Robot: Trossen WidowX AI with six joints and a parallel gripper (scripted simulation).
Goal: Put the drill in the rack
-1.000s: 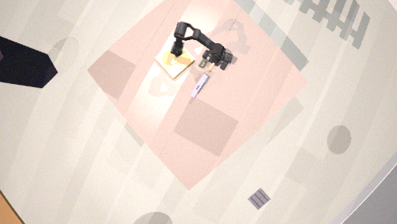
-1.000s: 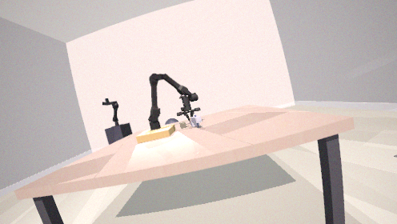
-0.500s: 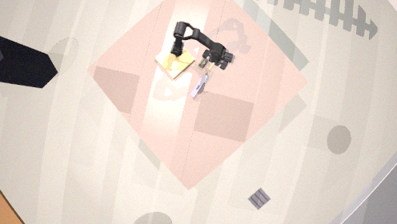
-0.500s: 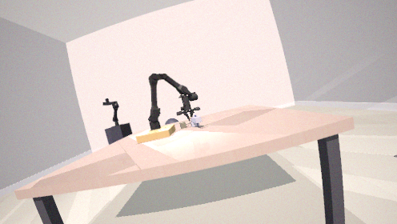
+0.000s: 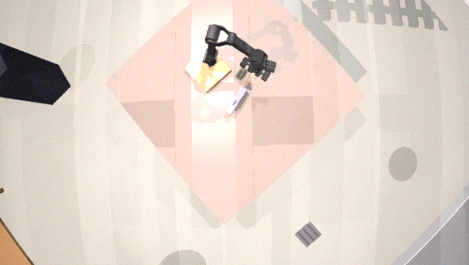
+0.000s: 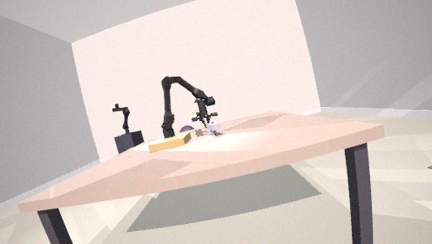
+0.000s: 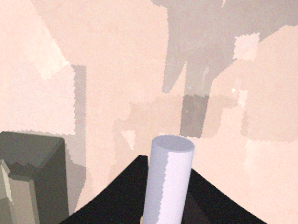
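My gripper is shut on the drill, a pale lavender cylinder with a tan end between the black fingers. The drill sticks out ahead of the fingers, low over the pink table. A small dark olive block sits just to the left of the gripper; I cannot tell the key on it apart. The drill is apart from this block. I cannot make out the rack for certain.
A flat yellow slab lies under the arm's base, left of the gripper. A second dark arm on a box stands behind the table. A small grey grate lies on the floor.
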